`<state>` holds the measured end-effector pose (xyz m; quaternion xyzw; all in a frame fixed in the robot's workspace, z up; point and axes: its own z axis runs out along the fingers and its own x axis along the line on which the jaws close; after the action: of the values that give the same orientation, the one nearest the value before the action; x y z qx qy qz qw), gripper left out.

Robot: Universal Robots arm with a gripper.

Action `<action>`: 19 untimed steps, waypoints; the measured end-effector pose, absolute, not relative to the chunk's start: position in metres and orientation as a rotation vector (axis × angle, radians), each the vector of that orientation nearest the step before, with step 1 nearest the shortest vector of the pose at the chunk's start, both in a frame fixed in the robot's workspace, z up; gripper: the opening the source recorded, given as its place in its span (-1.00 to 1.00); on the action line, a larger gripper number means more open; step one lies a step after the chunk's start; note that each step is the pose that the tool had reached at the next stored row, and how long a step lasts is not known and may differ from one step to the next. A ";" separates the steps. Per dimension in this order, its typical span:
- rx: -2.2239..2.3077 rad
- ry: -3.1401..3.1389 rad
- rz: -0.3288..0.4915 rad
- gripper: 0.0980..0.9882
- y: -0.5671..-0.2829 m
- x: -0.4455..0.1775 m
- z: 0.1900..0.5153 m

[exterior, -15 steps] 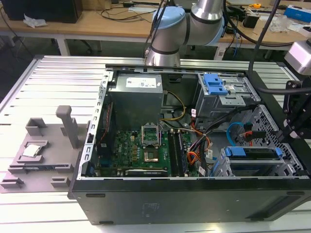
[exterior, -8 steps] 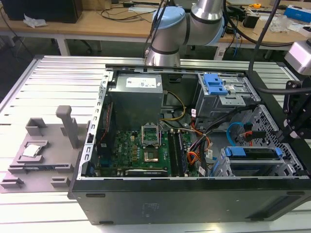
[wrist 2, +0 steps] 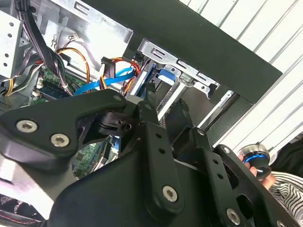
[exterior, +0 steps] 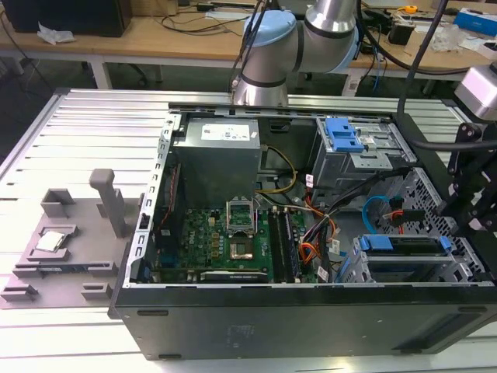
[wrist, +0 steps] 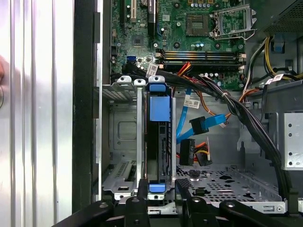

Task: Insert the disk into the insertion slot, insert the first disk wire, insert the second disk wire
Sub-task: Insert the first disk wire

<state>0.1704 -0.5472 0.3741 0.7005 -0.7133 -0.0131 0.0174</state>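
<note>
In the first wrist view, the blue-framed disk point(wrist: 157, 137) sits in the insertion slot point(wrist: 140, 142), its long axis running straight away from the gripper point(wrist: 161, 188) at its near end; grip state cannot be told.

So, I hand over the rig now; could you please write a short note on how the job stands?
The tool is at one end of the disk; whether it grips cannot be told.
The disk stands inside the insertion slot.
Done: disk insertion, it seems.
Left: both wires. The blue cable's plug and the multicoloured cable's plug hang loose beside the disk, unconnected.
</note>
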 end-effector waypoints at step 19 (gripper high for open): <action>2.168 -2.217 -0.032 -0.81 -0.526 0.139 0.358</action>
<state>0.1388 -0.5264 0.3577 0.6991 -0.7147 -0.0102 0.0202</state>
